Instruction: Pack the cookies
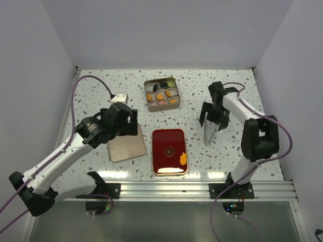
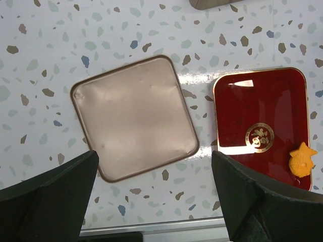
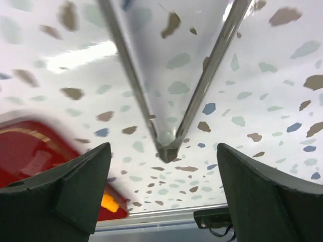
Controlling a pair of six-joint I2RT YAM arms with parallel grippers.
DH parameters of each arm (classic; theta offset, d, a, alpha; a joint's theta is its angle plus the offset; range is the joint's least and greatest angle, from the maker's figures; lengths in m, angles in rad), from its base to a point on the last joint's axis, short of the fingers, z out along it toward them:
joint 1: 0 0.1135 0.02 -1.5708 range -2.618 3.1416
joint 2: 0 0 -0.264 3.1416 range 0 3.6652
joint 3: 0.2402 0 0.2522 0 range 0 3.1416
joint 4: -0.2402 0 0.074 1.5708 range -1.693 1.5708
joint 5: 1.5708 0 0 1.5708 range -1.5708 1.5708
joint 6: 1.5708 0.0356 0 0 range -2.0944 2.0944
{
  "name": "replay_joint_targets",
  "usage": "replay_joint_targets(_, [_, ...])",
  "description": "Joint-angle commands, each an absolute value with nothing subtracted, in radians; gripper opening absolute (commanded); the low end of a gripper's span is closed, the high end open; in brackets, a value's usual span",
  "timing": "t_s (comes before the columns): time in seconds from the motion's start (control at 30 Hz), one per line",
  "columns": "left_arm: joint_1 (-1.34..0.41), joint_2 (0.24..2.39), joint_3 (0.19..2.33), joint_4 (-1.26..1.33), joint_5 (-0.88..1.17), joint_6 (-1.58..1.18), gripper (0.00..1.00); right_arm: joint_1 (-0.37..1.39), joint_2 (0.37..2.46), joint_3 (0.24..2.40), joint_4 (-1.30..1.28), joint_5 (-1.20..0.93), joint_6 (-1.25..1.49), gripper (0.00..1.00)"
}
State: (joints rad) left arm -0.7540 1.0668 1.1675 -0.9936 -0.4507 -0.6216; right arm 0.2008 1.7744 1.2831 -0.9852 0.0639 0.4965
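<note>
Several cookies (image 1: 162, 94) in orange, black, pink and green lie in an open square tin (image 1: 148, 101) at the back of the table. One irregular orange cookie (image 1: 183, 159) (image 2: 301, 160) (image 3: 108, 201) sits on the near right corner of the red tray (image 1: 169, 146) (image 2: 252, 111) (image 3: 30, 151). My left gripper (image 1: 135, 123) (image 2: 154, 201) hangs open above the near edge of the rose-gold lid (image 1: 126, 147) (image 2: 135, 116). My right gripper (image 1: 213, 123) (image 3: 161, 191) is open over the metal tongs (image 1: 208, 136) (image 3: 169, 143), which lie free on the table.
The lid lies flat left of the red tray. A metal rail (image 1: 202, 189) runs along the near table edge. White walls close in the left, right and back sides.
</note>
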Motion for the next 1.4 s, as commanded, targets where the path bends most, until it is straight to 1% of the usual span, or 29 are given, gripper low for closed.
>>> replay_joint_targets(0.0, [-0.755,1.035,1.177,-1.012,-0.465,-0.644,1.0,0.201,1.619,1.387,-1.031,0.043,0.488,0.89])
replay_joint_targets(0.07, [-0.755,1.029,1.181,-1.025,-0.456,-0.641,1.0,0.216,1.53,1.394,-1.003,-0.05,0.483,0.93])
replay_joint_targets(0.1, [-0.755,1.019,1.186,-1.031,-0.453,-0.641,1.0,0.225,1.493,1.393,-0.968,-0.084,0.488,0.99])
replay_joint_targets(0.13, [-0.755,1.009,1.186,-1.038,-0.448,-0.638,1.0,0.239,1.462,1.388,-0.95,-0.127,0.495,0.99])
replay_joint_targets(0.2, [-0.755,0.977,1.183,-1.052,-0.446,-0.637,1.0,0.317,1.356,1.368,-0.884,-0.137,0.529,0.99])
replay_joint_targets(0.23, [-0.755,0.965,1.181,-1.058,-0.448,-0.638,1.0,0.352,1.324,1.358,-0.859,-0.124,0.544,0.99])
replay_joint_targets(0.27, [-0.755,0.945,1.18,-1.068,-0.449,-0.64,1.0,0.432,1.263,1.35,-0.821,-0.114,0.578,0.99])
replay_joint_targets(0.37, [-0.755,0.91,1.192,-1.11,-0.454,-0.658,1.0,0.533,1.181,1.293,-0.778,-0.094,0.693,0.99])
replay_joint_targets(0.57, [-0.755,0.826,1.23,-1.198,-0.451,-0.693,1.0,0.598,0.974,1.218,-0.761,-0.089,0.903,0.99])
replay_joint_targets(0.73, [-0.755,0.755,1.212,-1.216,-0.45,-0.684,1.0,0.598,0.864,1.259,-0.836,-0.061,0.965,0.99])
replay_joint_targets(0.87, [-0.756,0.73,1.209,-1.212,-0.446,-0.672,1.0,0.598,0.822,1.311,-0.957,-0.014,0.969,0.99])
replay_joint_targets(1.03, [-0.756,0.687,1.21,-1.122,-0.492,-0.605,1.0,0.598,0.77,1.301,-0.97,0.092,0.974,0.99])
replay_joint_targets(1.13, [-0.755,0.64,1.158,-0.988,-0.554,-0.543,1.0,0.598,0.794,1.298,-0.937,0.11,0.937,0.99])
replay_joint_targets(1.17, [-0.755,0.624,1.132,-0.888,-0.574,-0.494,1.0,0.598,0.826,1.31,-0.928,0.112,0.902,0.99])
replay_joint_targets(1.27, [-0.755,0.583,0.985,-0.687,-0.62,-0.387,1.0,0.598,0.879,1.348,-0.922,0.088,0.8,0.99])
replay_joint_targets(1.33, [-0.755,0.618,0.907,-0.597,-0.711,-0.318,1.0,0.598,0.961,1.394,-0.928,0.069,0.706,0.99])
replay_joint_targets(1.37, [-0.755,0.641,0.884,-0.565,-0.712,-0.286,1.0,0.598,0.962,1.405,-0.928,0.063,0.677,0.99])
